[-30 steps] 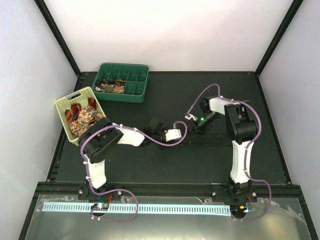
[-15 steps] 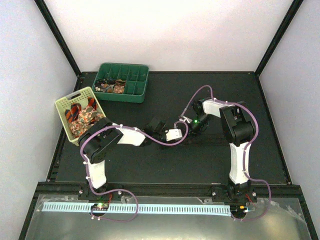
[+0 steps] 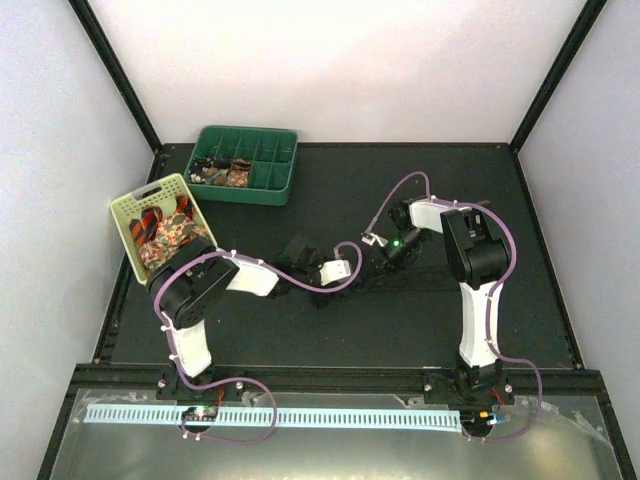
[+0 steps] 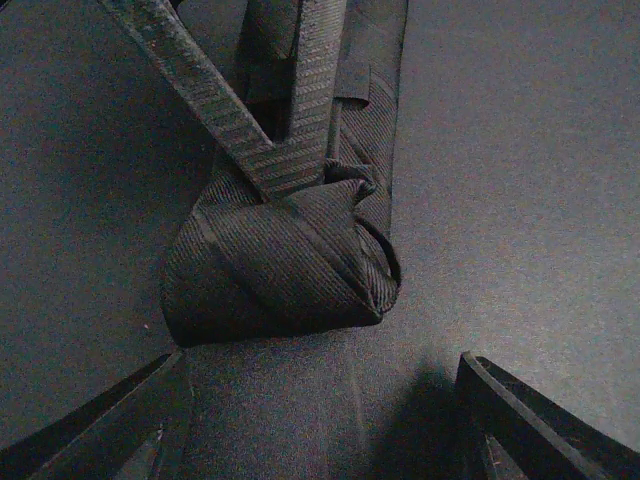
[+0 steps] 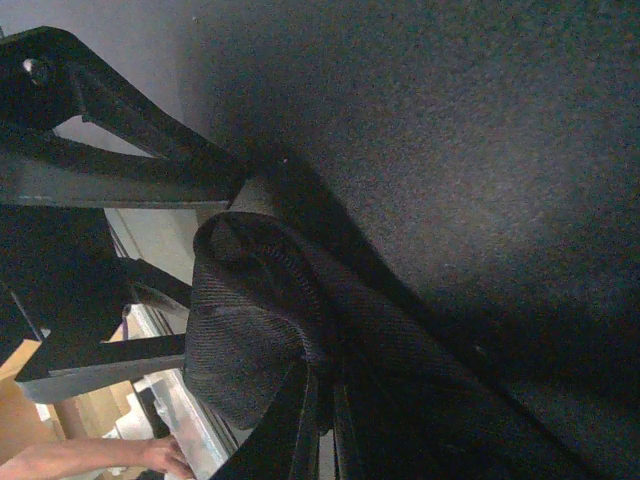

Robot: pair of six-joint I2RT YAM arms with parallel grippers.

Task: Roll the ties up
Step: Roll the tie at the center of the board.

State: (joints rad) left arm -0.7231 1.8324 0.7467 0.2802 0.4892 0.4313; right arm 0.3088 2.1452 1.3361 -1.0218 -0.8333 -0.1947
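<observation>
A very dark tie lies on the black mat, its end wound into a loose roll. My right gripper is shut on that roll; its two fingers come down onto the roll from above in the left wrist view. My left gripper is open and empty, with the roll just ahead of its jaws and apart from them. In the top view the right gripper and left gripper face each other at mid-mat, and the rest of the tie trails to the right, hard to see.
A green compartment tray at the back left holds a few rolled ties. A pale green basket at the left edge holds orange-striped and floral ties. Purple cables loop off both wrists.
My left gripper has drawn back to the left, away from the roll. My right gripper has shifted slightly left, still holding the dark tie.
</observation>
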